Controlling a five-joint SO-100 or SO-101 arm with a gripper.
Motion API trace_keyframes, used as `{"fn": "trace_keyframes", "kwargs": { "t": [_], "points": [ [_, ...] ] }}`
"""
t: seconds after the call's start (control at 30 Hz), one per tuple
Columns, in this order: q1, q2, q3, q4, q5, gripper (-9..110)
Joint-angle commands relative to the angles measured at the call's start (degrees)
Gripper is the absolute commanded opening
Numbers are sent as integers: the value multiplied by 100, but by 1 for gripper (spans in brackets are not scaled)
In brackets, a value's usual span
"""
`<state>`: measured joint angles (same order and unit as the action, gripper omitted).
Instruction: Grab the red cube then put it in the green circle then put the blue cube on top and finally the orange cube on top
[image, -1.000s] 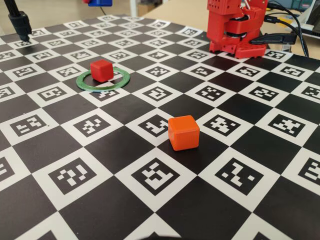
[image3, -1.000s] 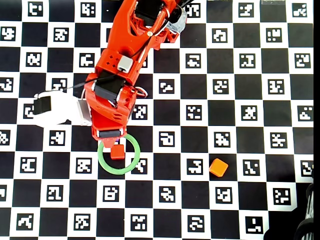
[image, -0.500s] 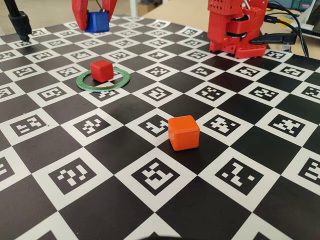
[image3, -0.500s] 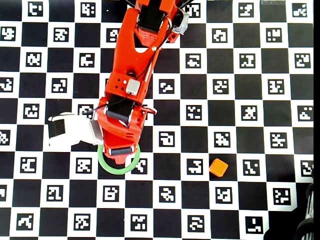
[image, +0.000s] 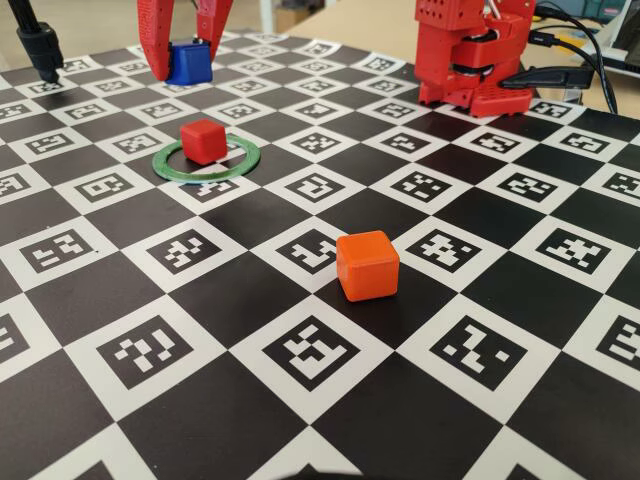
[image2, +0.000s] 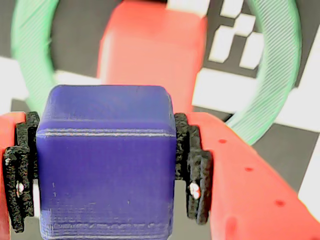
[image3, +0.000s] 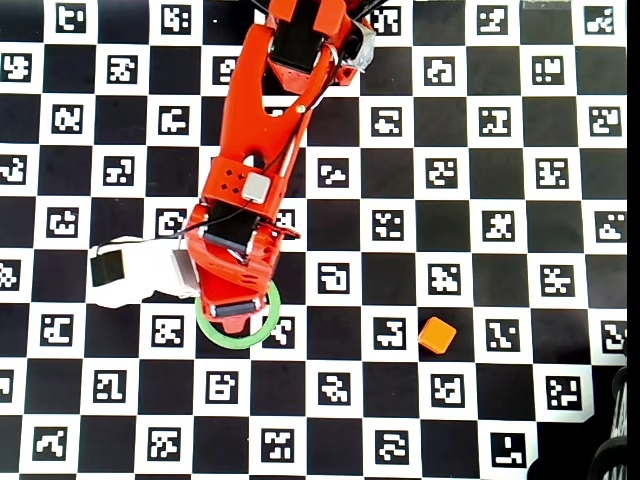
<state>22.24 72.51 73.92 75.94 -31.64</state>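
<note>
Ring contents: your red cube (image: 203, 140) sits inside the green circle (image: 207, 160), toward its far side in the fixed view, resting on the checkered board (image: 480, 300).
Gripper: your gripper (image: 186, 62) is pinching the blue cube (image: 189, 62); in the wrist view the black pads (image2: 192, 167) press both sides of it (image2: 105, 162).
Blue cube position: held off the board, above the red cube (image2: 150, 55) and the ring (image2: 272, 75) as the wrist view shows them.
Orange cube: the orange cube (image: 367, 265) stands alone on the board, well apart from the ring; in the overhead view it (image3: 437, 335) lies to the ring's right.
Hidden: in the overhead view the arm (image3: 260, 170) covers the red and blue cubes and the upper part of the ring (image3: 262, 333).
Cut off: the gripper's upper part leaves the top of the fixed view.
Hard to tell: you cannot judge the gap between the blue cube and the red one.
</note>
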Motion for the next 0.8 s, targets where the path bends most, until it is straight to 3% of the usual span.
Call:
{"fn": "trace_keyframes", "kwargs": {
  "t": [0.0, 0.77],
  "points": [
    [149, 334, -53, -132, -79, 3],
    [466, 483, 88, -246, 229, 3]
  ]
}}
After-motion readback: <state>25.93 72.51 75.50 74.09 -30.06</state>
